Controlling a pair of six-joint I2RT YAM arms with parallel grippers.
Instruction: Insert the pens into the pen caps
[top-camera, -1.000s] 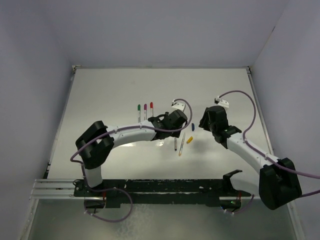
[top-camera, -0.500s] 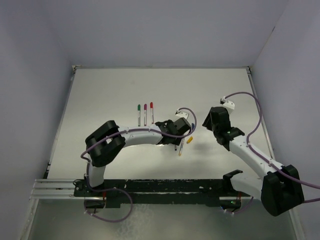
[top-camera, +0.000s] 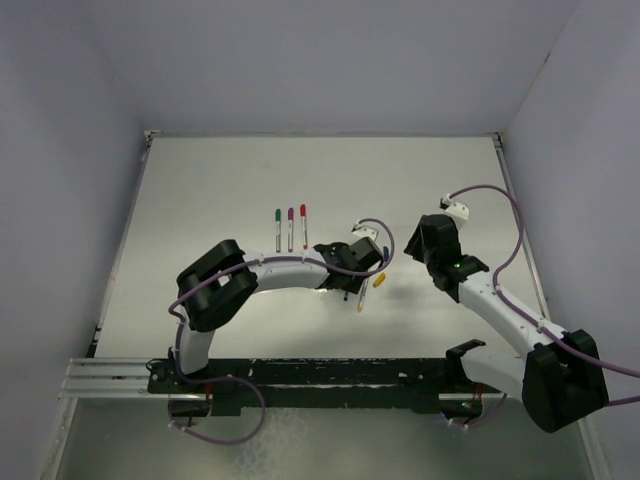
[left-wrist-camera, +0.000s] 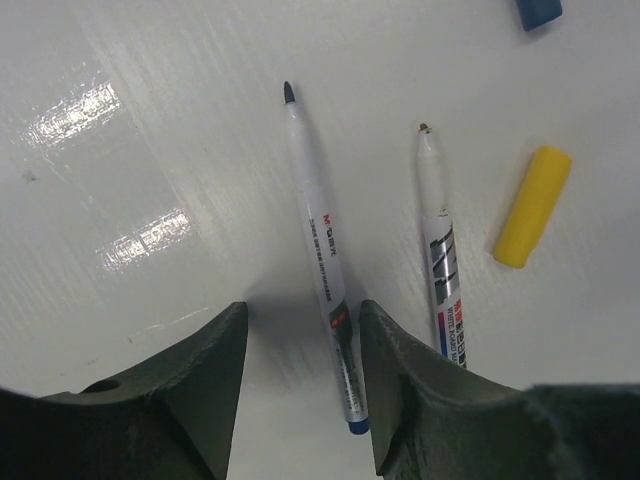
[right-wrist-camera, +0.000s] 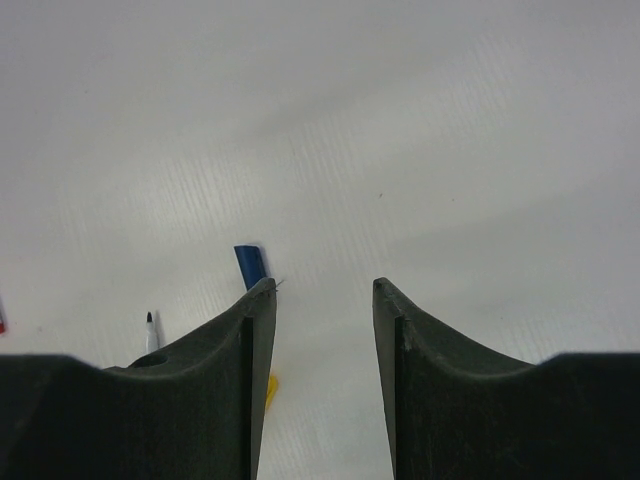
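In the left wrist view my left gripper (left-wrist-camera: 302, 320) is open and low over the table. Its jaws stand on either side of the rear end of an uncapped blue-ended pen (left-wrist-camera: 322, 255), which lies close to the right finger (left-wrist-camera: 400, 390). A second uncapped pen (left-wrist-camera: 440, 250) lies just to its right, then a yellow cap (left-wrist-camera: 530, 205) and a blue cap (left-wrist-camera: 540, 10). In the top view the left gripper (top-camera: 352, 280) is over these two pens (top-camera: 360, 295). My right gripper (right-wrist-camera: 320, 290) is open and empty, with the blue cap (right-wrist-camera: 252, 265) by its left finger.
Three pens with green (top-camera: 278, 230), magenta (top-camera: 290, 228) and red (top-camera: 303, 224) ends lie side by side at the back of the white table. The yellow cap (top-camera: 379, 280) and blue cap (top-camera: 386, 255) lie between the two grippers. Walls stand on three sides.
The left arm has come down over the two loose pens. The right arm has drawn back a little to the right.
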